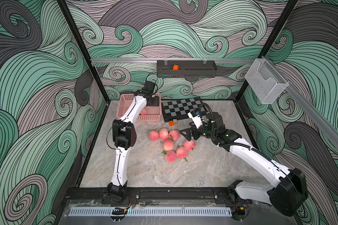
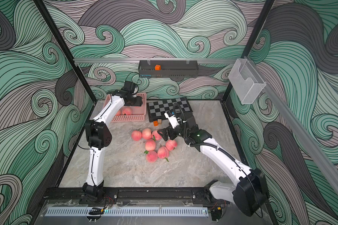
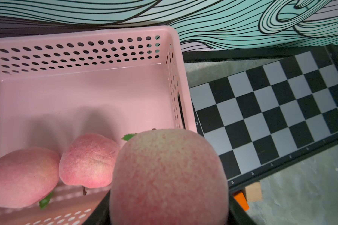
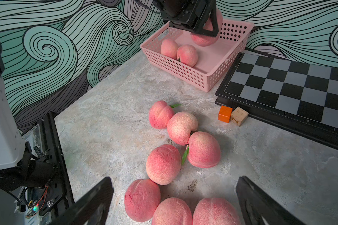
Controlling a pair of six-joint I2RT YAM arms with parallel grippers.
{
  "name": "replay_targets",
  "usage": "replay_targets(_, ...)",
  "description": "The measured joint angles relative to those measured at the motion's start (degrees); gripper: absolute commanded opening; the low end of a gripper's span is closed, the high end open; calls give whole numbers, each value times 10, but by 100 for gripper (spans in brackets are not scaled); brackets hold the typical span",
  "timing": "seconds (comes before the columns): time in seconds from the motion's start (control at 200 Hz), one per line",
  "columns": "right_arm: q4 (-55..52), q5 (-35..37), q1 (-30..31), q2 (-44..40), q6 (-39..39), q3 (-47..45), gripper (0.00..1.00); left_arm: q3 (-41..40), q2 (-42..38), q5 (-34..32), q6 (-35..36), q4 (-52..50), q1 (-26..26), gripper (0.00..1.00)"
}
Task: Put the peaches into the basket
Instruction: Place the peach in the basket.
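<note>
- In both top views the basket [image 1: 148, 117] stands in the far left corner of the table [image 1: 144, 171]. The left gripper [image 1: 154, 102] hangs over its right end, with the wrist hiding its grip.
- Two peaches show inside the basket. Seven peaches [image 1: 168, 145] lie clustered near the table's middle, several of them touching.
- The right gripper [image 1: 185, 134] hovers at the cluster's right side, just beside the nearest fruit.
- A board [image 1: 181, 109] lies along the far edge, just right of the basket. An orange cube [image 1: 171, 123] and a wooden cube [image 1: 175, 121] sit touching at its near left corner.
- On the back wall a tray [image 1: 186, 74] holds a second orange cube [image 1: 175, 67]. A clear holder [image 1: 265, 85] hangs on the right wall.
- In the left wrist view the held peach [image 3: 168, 175] fills the foreground between the jaws, over the basket's right part. Two peaches [image 3: 89, 161] lie side by side on the basket floor.
- In the right wrist view the left gripper [image 4: 205, 32] is clamped on the held peach, which hangs clear above the basket floor and apart from the two inside.
- The right gripper's fingers [image 4: 90, 202] stand wide apart and grip nothing. The nearest fruits of the cluster lie on the table below them.
</note>
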Motion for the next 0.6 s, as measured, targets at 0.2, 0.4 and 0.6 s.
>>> replay_targets(0.2,1,-5,-5,2,-1,0,99,17,38,-10,19,6,1,51)
replay_targets(0.4,1,-8,-6,10,0,0,99,17,58,-16,42,12,1,52)
replay_targets(0.6,1,-8,-6,10,0,0,99,17,76,-23,57,18,1,52)
